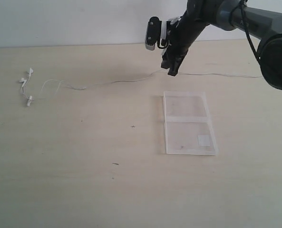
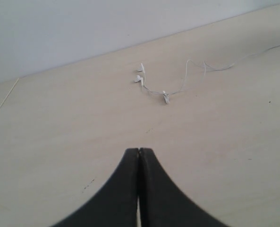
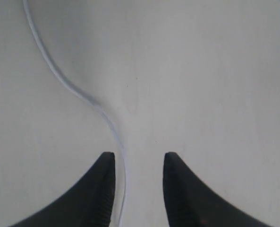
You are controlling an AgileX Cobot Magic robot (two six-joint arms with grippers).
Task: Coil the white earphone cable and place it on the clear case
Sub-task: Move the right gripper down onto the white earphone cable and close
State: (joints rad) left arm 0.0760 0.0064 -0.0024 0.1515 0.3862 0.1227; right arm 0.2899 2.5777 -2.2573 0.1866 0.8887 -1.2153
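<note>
Two pincers: left pincer [image 2: 139, 156] pressed together; right pincer [image 3: 139, 161] spread around white earphone cable [image 3: 85, 98].

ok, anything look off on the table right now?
Nothing spilled or damaged. The white earphone cable is uncoiled, strung nearly straight across the table, with the earbuds in a loose tangle at the left end. The clear case lies opened flat, with no cable on it. The right gripper straddles the cable, jaws open.
</note>
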